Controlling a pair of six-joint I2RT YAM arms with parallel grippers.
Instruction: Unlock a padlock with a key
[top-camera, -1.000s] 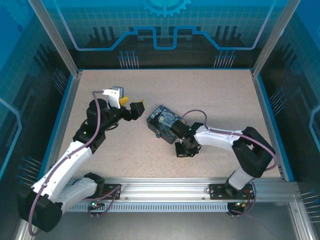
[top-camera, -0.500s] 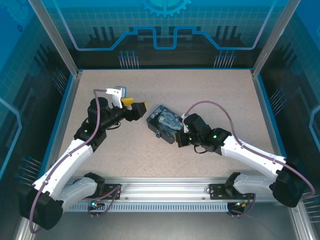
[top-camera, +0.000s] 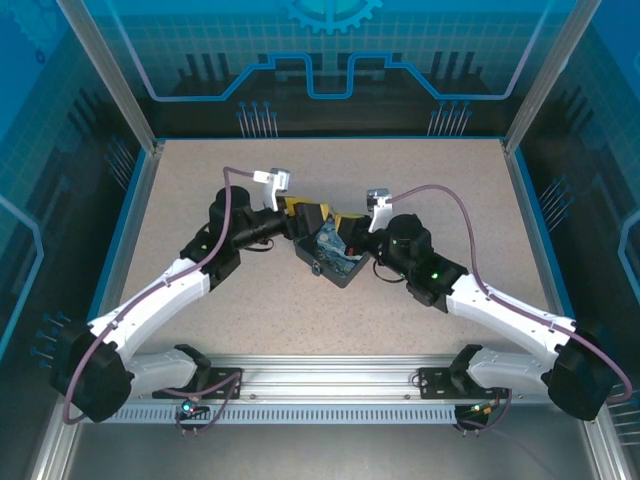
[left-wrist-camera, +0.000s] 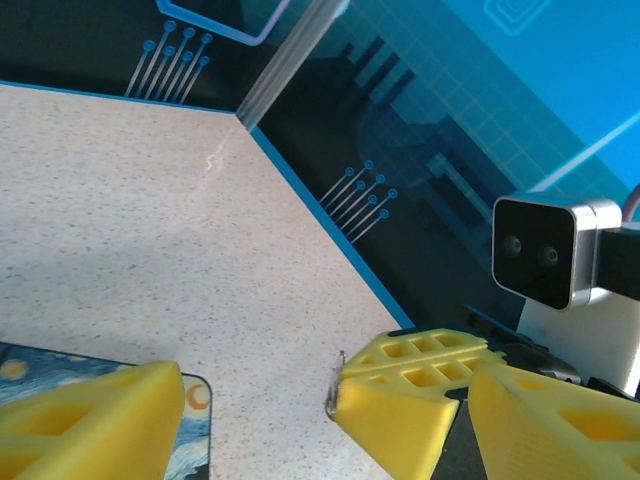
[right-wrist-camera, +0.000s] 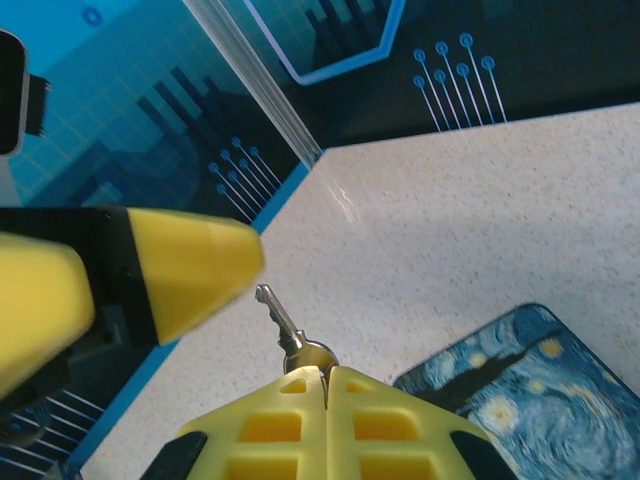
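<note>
Yellow R gripper (right-wrist-camera: 325, 378) pinched tight on key (right-wrist-camera: 285, 322) bow, blade poking out, just above tin (right-wrist-camera: 520, 400) far edge. L gripper (top-camera: 305, 213) wide apart, empty, just short of it, prob. for handover. Padlock: can't make out.

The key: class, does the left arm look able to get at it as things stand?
Probably yes. The key sticks out bare from the shut right gripper, and the left gripper, open, is right beside it with nothing between them.
</note>
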